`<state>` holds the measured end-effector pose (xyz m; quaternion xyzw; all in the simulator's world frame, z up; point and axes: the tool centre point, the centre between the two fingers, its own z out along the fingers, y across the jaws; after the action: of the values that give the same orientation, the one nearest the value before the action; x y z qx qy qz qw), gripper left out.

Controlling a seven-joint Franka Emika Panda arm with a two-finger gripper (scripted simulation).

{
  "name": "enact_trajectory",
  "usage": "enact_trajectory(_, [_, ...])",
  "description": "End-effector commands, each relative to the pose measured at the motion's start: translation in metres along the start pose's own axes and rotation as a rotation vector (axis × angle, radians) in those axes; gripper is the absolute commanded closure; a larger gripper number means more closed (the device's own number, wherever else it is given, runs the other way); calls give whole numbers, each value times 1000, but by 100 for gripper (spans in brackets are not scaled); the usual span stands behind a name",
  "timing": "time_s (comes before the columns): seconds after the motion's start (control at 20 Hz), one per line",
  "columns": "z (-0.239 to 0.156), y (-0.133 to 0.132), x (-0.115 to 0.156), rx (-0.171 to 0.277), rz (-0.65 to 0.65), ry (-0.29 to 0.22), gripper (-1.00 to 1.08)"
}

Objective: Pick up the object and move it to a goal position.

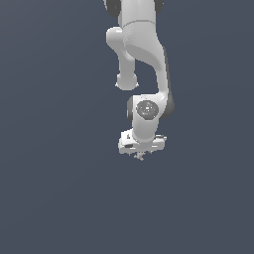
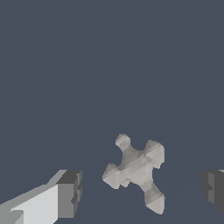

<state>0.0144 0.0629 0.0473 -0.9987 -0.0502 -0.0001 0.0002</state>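
Observation:
The object (image 2: 135, 168) is a small pale grey-beige jagged star-like piece. In the wrist view it lies between my two fingers, with a gap on each side, and touches neither. My gripper (image 2: 141, 189) is open, with one dark fingertip (image 2: 70, 192) on one side and the other fingertip (image 2: 212, 186) at the frame's edge. In the exterior view the gripper (image 1: 140, 152) points down under the white arm. The object (image 1: 141, 157) shows as a tiny pale speck just below the hand.
A plain dark blue-grey surface (image 1: 54, 198) fills both views. The white arm (image 1: 144, 54) reaches down from the top of the exterior view. No other object or goal mark shows.

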Motion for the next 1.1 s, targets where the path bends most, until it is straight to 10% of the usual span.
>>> enact_trajectory(0.0, [13, 0, -1, 0, 0, -1, -92])
enact_trajectory(0.35, [27, 0, 1, 0, 0, -1, -92])
enact_trajectory(0.4, [27, 0, 1, 0, 0, -1, 108])
enact_trajectory(1.05, [25, 1, -1, 0, 0, 0, 108])
